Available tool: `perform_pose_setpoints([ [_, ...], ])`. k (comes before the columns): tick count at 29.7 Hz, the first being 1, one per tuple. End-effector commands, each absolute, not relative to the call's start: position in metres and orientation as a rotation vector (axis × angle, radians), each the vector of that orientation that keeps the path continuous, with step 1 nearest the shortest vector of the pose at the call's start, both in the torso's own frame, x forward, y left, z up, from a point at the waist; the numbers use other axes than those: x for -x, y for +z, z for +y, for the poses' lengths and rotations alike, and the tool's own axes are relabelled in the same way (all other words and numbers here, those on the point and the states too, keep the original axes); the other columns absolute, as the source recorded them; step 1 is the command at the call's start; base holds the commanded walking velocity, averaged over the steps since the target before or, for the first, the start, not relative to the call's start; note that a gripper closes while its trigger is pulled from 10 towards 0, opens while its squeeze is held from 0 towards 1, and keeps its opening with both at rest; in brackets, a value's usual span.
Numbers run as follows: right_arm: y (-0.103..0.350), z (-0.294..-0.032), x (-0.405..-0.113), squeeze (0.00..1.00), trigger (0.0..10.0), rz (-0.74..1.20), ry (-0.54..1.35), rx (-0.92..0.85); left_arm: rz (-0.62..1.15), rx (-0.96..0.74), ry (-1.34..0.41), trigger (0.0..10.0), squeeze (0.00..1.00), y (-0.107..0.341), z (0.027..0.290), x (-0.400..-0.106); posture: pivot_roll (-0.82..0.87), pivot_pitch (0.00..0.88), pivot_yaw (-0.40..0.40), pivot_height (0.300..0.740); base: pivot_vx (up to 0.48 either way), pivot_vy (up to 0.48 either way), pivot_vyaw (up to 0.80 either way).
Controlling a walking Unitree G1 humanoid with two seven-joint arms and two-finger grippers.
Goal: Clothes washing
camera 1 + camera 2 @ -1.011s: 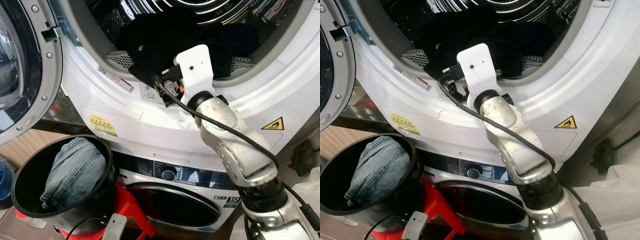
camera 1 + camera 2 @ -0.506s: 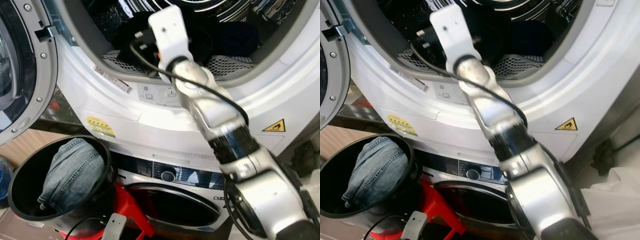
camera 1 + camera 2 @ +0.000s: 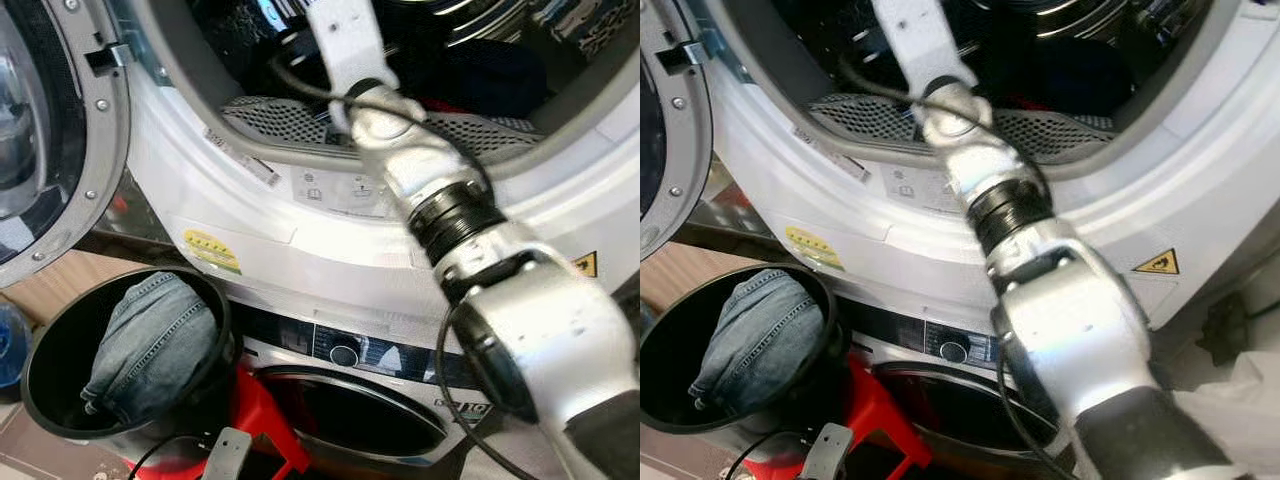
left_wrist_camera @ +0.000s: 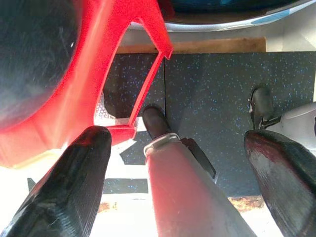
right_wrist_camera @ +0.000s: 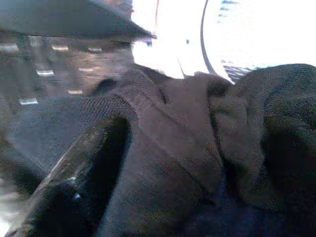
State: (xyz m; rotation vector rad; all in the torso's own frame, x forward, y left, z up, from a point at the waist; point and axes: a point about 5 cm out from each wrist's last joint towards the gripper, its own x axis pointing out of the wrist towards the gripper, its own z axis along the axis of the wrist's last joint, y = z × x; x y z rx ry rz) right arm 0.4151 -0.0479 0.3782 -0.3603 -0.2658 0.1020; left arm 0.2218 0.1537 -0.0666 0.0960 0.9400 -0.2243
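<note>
Inside the upper drum (image 3: 470,40), R arm (image 3: 400,160) now reaches deep past the door ring; 1 s ago its wrist sat at the opening lip w/ a dark garment bunched in front, 0.5 s ago partway in, now wrist block is far inside. So the push-in is underway, prob stuffing the dark clothes (image 5: 197,143) further back. Right gripper (image 5: 163,163): wrist view has one black finger (image 5: 74,168) pressed against dark knit fabric, cloth lying between/over the fingers; other finger hidden, so can't tell if pinching or just shoving. Dark clothes are in the drum, behind the perforated grey rim (image 3: 270,112).

Jeans (image 3: 150,340) sit in the black bucket (image 3: 40,350) by the lower machine (image 3: 350,400), same as before, not loaded yet. Left gripper (image 4: 177,163) hangs low over dark speckled floor (image 4: 222,98) near a red stool (image 4: 118,64), fingers spread, holding nothing.

Judgement: one load item going in, jeans next; task roughly mid-way.
</note>
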Motion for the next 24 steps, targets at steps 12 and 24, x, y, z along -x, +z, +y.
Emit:
perform_pose_setpoints([
  [12, 0.403, -0.097, -0.418, 0.0, 10.0, -0.305, -0.06, 0.238, 0.968, -0.091, -0.209, 10.0, 0.0, -0.072, 0.157, -0.212, -0.11, 0.078, 0.056, 0.74, 0.0, 0.0, 0.0],
  [24, 0.424, -0.061, -0.405, 0.0, 10.0, -0.44, 0.344, -0.07, 0.962, -0.101, -0.214, 10.0, 0.0, -0.07, 0.157, -0.215, -0.13, 0.088, 0.079, 0.74, 0.0, 0.0, 0.0],
])
